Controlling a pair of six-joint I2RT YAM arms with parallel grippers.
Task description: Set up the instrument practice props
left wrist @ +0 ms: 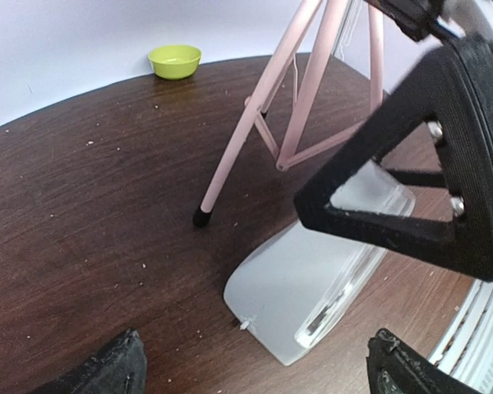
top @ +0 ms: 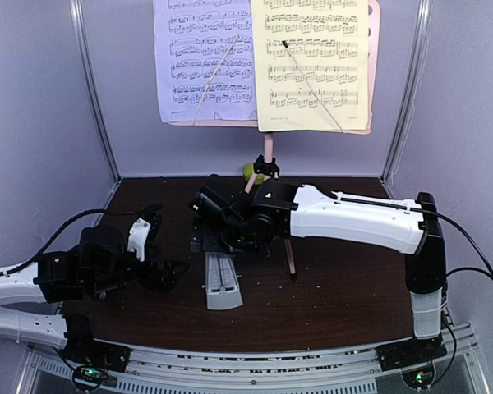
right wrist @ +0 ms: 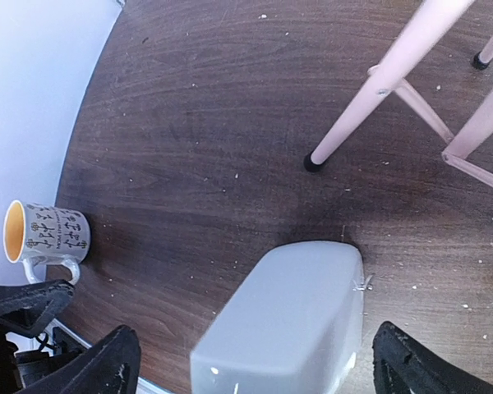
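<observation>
Right gripper was spread wide, one finger on each side of the grey metronome. It was pinching nothing, and I could not tell whether either finger touched it. Left gripper was also spread wide and empty, over the table to the left of the metronome.

The metronome stood upright at table centre. Its long axis ran upward, with the wider end down on the table and the narrow end under the right gripper.

The pink music stand stood upright behind it. One tripod leg's foot landed close beside the metronome's base. The lavender page sat on the left of the desk and the pale-yellow page on the right, both facing the arms.

A lime-green bowl sat at the back edge behind the stand legs. A white mug with an orange inside stood at the table edge, well apart from the metronome.
</observation>
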